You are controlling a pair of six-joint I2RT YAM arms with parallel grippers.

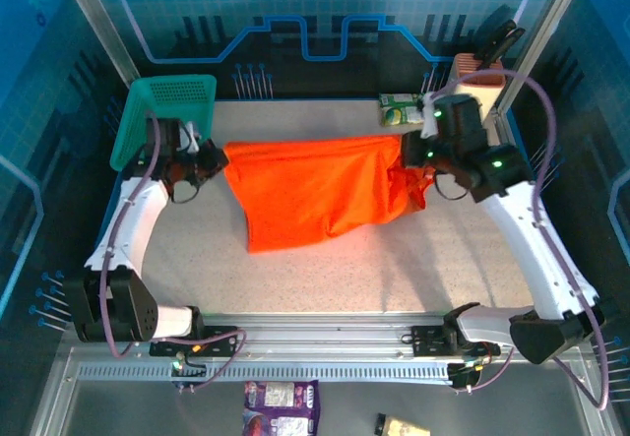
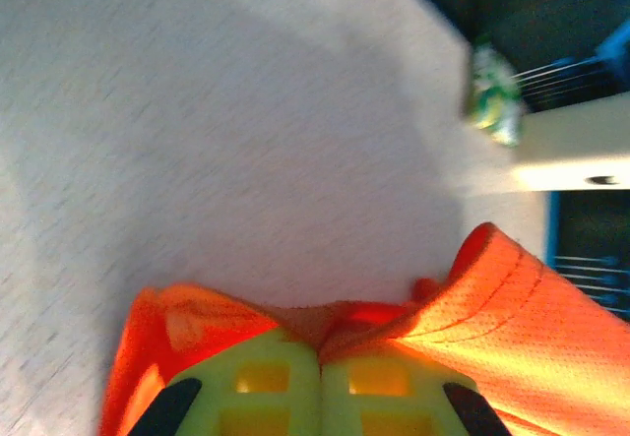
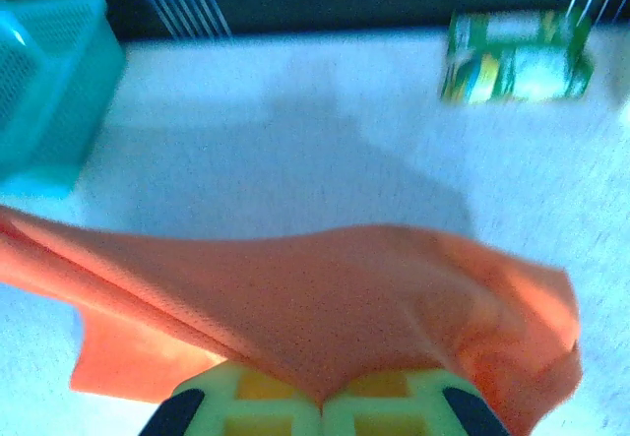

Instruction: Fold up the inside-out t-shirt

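The inside-out t-shirt (image 1: 315,188) hangs stretched over the middle of the desk (image 1: 325,279), its lower edge drooping toward the near side. The left jaws are clamped on its left edge, the right jaws on its right edge. Beyond it, a teal basket (image 1: 167,111) sits far left and a green packet (image 1: 399,109) far right.

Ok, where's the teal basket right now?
In the top view, the teal basket sits at the far left corner of the table, just beyond the left end of the orange t-shirt.
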